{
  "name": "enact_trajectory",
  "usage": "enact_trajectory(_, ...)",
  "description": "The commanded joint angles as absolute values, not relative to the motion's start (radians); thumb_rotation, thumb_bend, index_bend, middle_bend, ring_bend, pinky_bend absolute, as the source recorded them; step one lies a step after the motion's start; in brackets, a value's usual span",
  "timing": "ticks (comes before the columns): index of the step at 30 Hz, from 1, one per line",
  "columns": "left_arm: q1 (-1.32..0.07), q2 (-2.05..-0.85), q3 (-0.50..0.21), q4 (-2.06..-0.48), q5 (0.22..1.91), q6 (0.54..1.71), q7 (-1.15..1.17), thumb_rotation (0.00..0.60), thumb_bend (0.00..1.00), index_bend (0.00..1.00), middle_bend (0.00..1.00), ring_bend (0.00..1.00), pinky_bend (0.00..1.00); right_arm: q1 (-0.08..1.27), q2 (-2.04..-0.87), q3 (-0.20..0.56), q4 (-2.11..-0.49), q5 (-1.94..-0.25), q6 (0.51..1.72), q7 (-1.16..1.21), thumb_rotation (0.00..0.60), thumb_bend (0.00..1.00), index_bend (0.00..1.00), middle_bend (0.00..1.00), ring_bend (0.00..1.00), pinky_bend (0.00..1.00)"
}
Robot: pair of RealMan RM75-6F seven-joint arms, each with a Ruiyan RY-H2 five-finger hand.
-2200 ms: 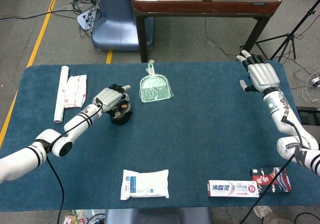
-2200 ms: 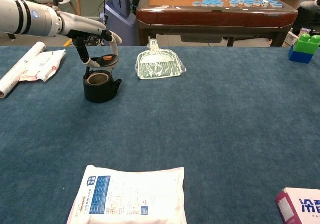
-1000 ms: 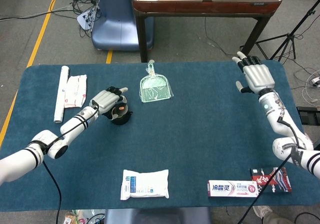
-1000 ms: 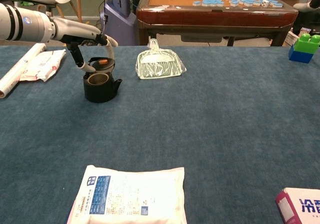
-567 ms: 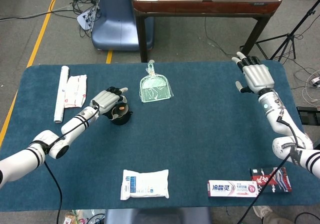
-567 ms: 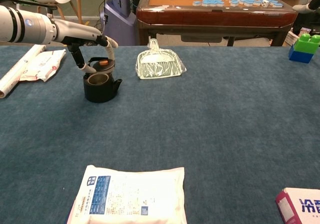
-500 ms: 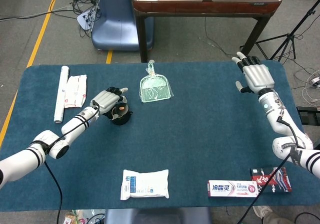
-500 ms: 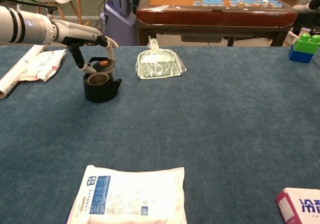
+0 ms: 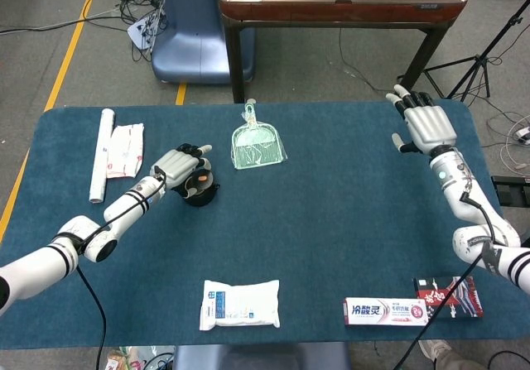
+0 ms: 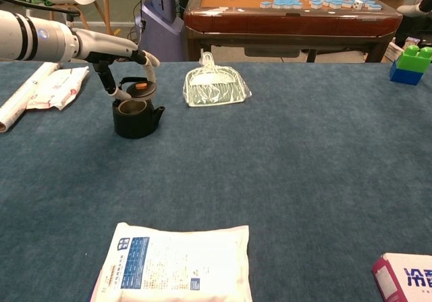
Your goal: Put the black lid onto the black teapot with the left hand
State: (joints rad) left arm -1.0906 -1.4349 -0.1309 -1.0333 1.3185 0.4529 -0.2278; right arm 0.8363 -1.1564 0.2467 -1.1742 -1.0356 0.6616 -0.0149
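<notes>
The black teapot [image 9: 199, 191] [image 10: 137, 117] stands on the blue table left of centre, its round mouth still showing in the chest view. My left hand [image 9: 177, 167] [image 10: 128, 60] hovers just over it and pinches the black lid [image 10: 137, 86] with the orange knob. The lid sits tilted at the pot's back rim, just above the mouth; I cannot tell if it touches. In the head view the hand hides most of the lid. My right hand [image 9: 426, 127] is raised at the far right, fingers spread, holding nothing.
A bagged green dustpan [image 9: 257, 147] [image 10: 214, 86] lies to the right of the pot, a little further back. A paper roll [image 9: 100, 166] and packet are at far left, a white pouch [image 9: 240, 304] at front, a toothpaste box [image 9: 387, 311] front right, toy bricks [image 10: 410, 64] far right.
The left hand has lowered the lid a little and drawn it back toward the teapot's rim. The right hand has shifted only slightly.
</notes>
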Motion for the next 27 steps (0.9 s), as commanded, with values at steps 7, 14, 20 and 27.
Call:
enact_trajectory(7,-1.089,-1.434,-0.132,-1.035,1.302,0.447,-0.215,0.600,0.31,0.24,0.00,0.00,0.00,0.836,-1.155,0.248,-1.174,-1.039,0.662,-0.011,0.600,0.45,0.00,0.00,0.00,0.00)
enact_trajectory(14,-1.085,-1.431,-0.133,-1.043,1.299,0.455,-0.207,0.600,0.31,0.24,0.00,0.00,0.00,0.836,-1.156,0.249,-1.175,-1.038,0.664,-0.014,0.600,0.45,0.00,0.00,0.00,0.00)
enact_trajectory(20,-1.080,-1.422,-0.134,-1.057,1.293,0.463,-0.198,0.600,0.31,0.24,0.00,0.00,0.00,0.836,-1.158,0.249,-1.174,-1.039,0.665,-0.013,0.600,0.45,0.00,0.00,0.00,0.00)
enact_trajectory(27,-1.052,-1.381,-0.134,-1.123,1.273,0.501,-0.169,0.600,0.31,0.24,0.00,0.00,0.00,0.835,-1.158,0.250,-1.176,-1.050,0.668,-0.003,0.600,0.45,0.00,0.00,0.00,0.00)
